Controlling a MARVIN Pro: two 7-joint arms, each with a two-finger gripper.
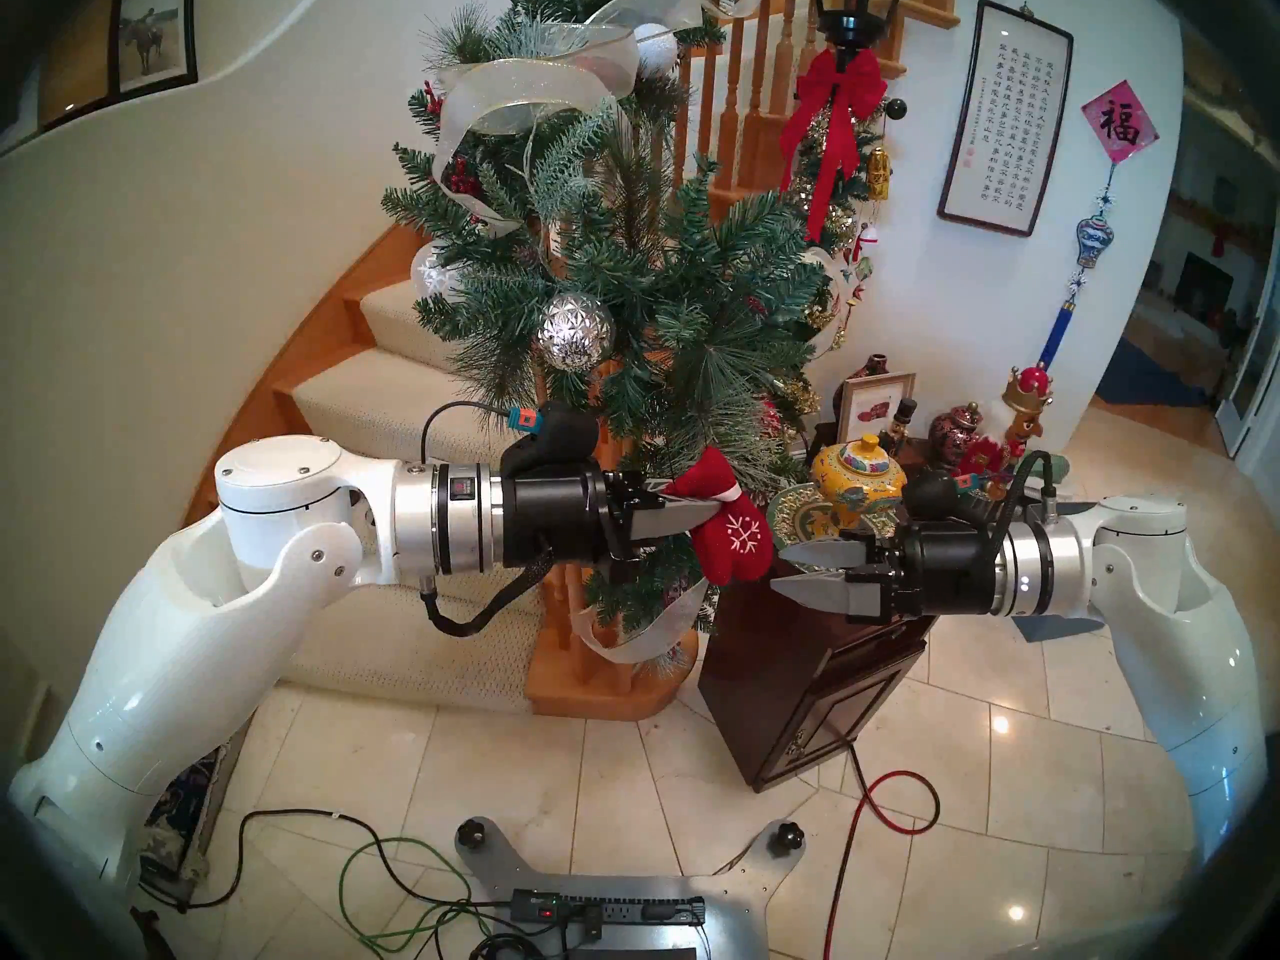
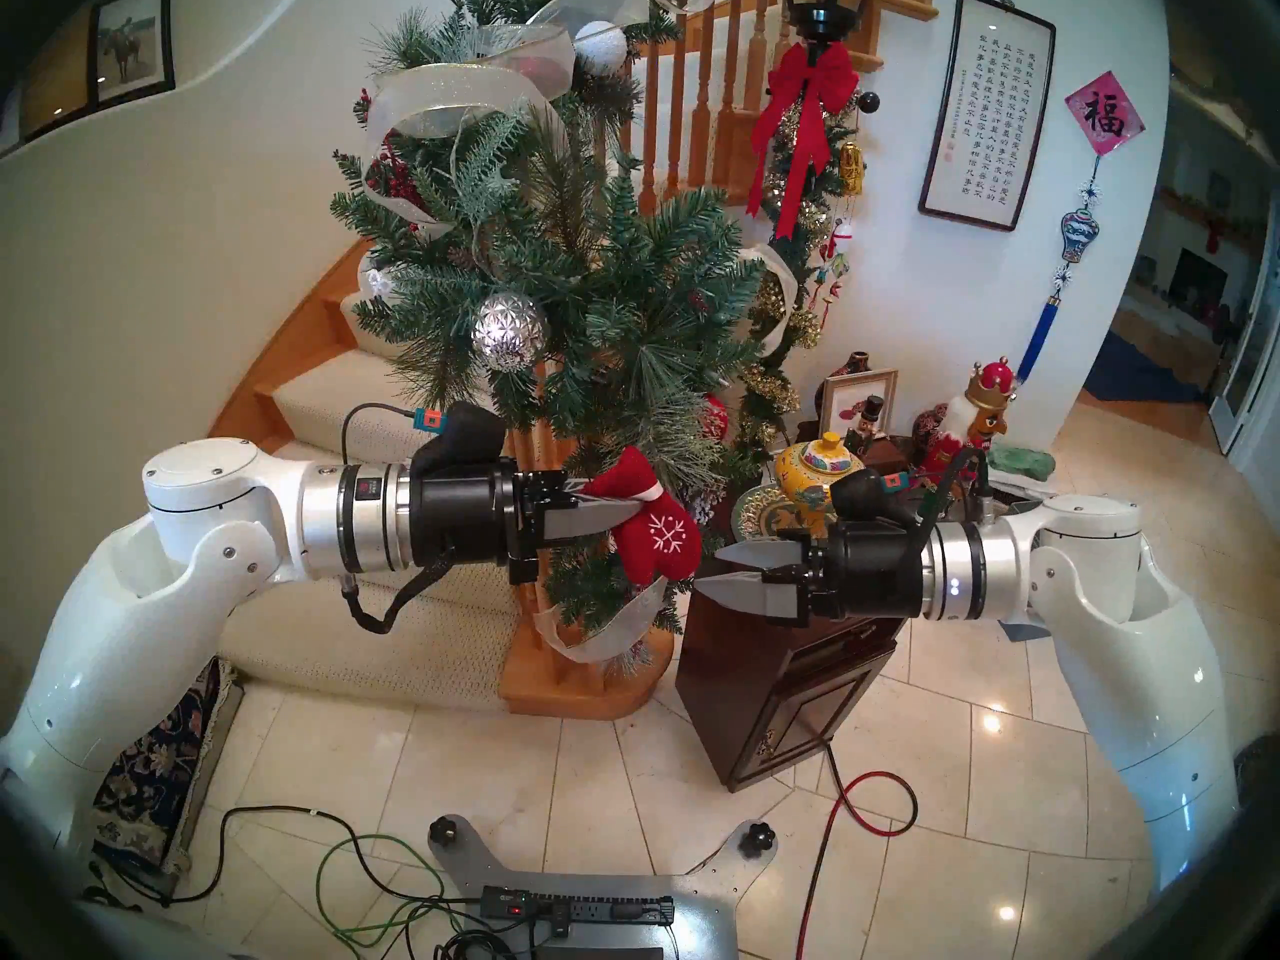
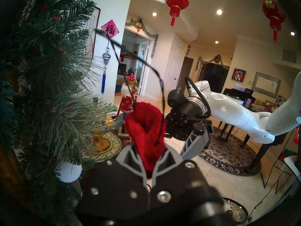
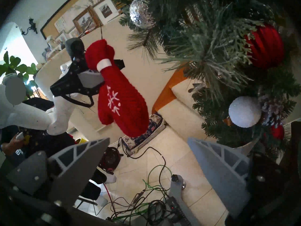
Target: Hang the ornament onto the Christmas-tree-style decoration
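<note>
Red mitten ornament point(image 1: 734, 532) hangs from the left gripper point(image 1: 703, 515), whose jaws are clenched on it at the white cuff band; its black hanging loop point(image 3: 135, 57) stands up free (seen from the left wrist). That arm reaches level across the front of the pine garland point(image 1: 623, 280), the mitten just before the lower needles. The right gripper point(image 1: 796, 567) points back toward it from the other side, jaws spread wide and holding nothing, near the mitten but apart. A faceted silver ball point(image 1: 576, 332) hangs higher up; a dark cabinet point(image 1: 803, 695) stands beneath the right gripper.
</note>
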